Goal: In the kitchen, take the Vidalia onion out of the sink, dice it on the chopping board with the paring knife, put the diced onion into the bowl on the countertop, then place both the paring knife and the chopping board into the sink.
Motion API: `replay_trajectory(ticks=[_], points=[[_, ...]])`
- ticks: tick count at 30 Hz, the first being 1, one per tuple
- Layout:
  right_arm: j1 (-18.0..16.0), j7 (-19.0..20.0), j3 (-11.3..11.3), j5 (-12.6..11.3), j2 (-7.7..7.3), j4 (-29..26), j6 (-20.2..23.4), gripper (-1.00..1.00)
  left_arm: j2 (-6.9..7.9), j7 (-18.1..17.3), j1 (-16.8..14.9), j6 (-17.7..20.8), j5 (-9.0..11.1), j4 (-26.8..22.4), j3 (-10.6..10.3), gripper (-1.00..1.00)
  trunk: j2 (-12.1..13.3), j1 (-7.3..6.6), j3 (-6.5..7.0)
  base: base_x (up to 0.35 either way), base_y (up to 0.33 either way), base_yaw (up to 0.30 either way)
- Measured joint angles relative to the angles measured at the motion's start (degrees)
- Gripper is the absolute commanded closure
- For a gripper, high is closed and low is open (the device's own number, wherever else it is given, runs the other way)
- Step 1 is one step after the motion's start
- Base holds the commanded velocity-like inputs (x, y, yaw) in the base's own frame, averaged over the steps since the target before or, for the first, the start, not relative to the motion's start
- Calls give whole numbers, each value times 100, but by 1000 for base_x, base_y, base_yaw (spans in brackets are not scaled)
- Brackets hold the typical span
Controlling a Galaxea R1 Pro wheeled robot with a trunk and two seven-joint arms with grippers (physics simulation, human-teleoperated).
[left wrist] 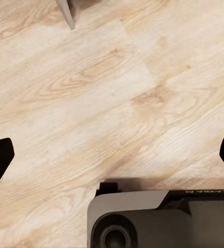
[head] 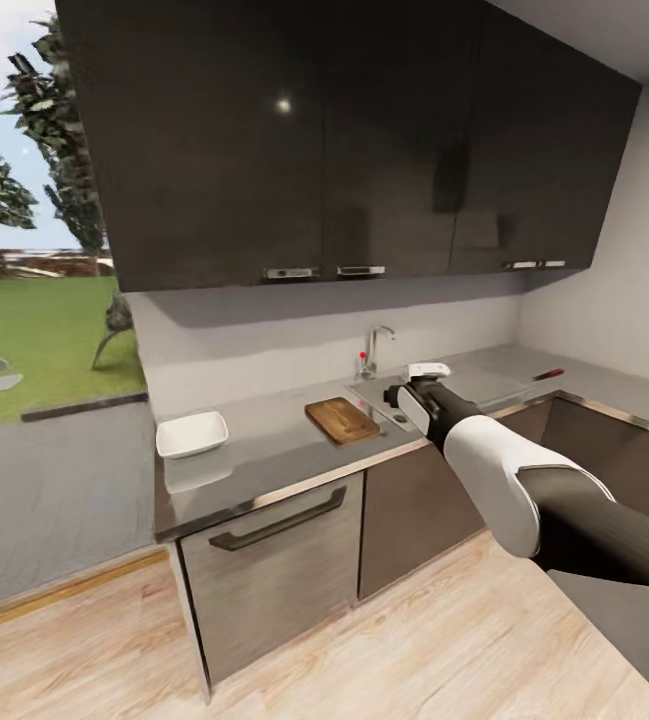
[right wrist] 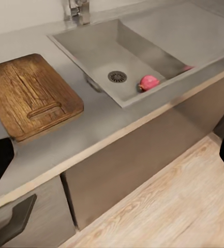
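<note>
While the right gripper point(right wrist: 112, 150) hangs spread and empty, the onion point(right wrist: 148, 82) lies in the sink point(right wrist: 99, 49) beyond its fingertips. The board point(right wrist: 26, 93) sits beside the basin. The left gripper point(left wrist: 112, 157) gapes over floor point(left wrist: 91, 88).

Above the right gripper point(head: 401, 396) hang dark glossy flat-fronted wall cabinets point(head: 364, 140) with short steel handles point(head: 361, 270) on their lower edge. Below and to the left of the gripper sits a grey brushed drawer front point(head: 274, 570) with a long dark bar handle point(head: 279, 520). Under it runs pale wood-grain plank flooring point(head: 414, 640). Far to its left, a green lawn point(head: 44, 340) with dark leafy trees point(head: 64, 130) shows outside.
</note>
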Motion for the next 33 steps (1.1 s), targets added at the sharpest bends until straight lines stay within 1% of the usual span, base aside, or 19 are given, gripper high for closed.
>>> replay_trajectory(ticks=[5, 9, 16, 24, 30, 32, 33], points=[[0, 3, 0, -7, 11, 60, 0, -100, 0, 0, 0, 0, 0, 0, 0, -100, 0, -1, 0, 68, 294, -2], [-1, 8, 0, -15, 35, 126, 0, -100, 0, 0, 0, 0, -2, 0, 0, -100, -1, -1, 0, 148, 177, 0], [-1, -4, 0, -9, 50, 163, -1, -100, 0, 0, 0, 0, -11, 1, 0, -100, -1, 0, 0, 48, 22, 0], [-1, -19, -1, -8, 60, 312, 4, -100, 0, 0, 0, 0, -8, 1, 0, -100, -1, -3, 0, 282, 1, 0], [-1, -38, -1, -20, 109, 464, 14, -100, 0, 0, 0, 0, -8, 1, 0, -100, -1, -2, 0, 265, 0, 0], [-1, -40, -1, -89, 114, 490, 24, -100, 0, 0, 0, 0, -8, 1, 0, -100, -1, -1, 0, 92, 0, 0], [-1, -37, -5, -232, 116, 545, 36, -100, 0, 0, 0, 0, -8, 1, 0, -100, -1, 0, 0, 40, 0, 0]])
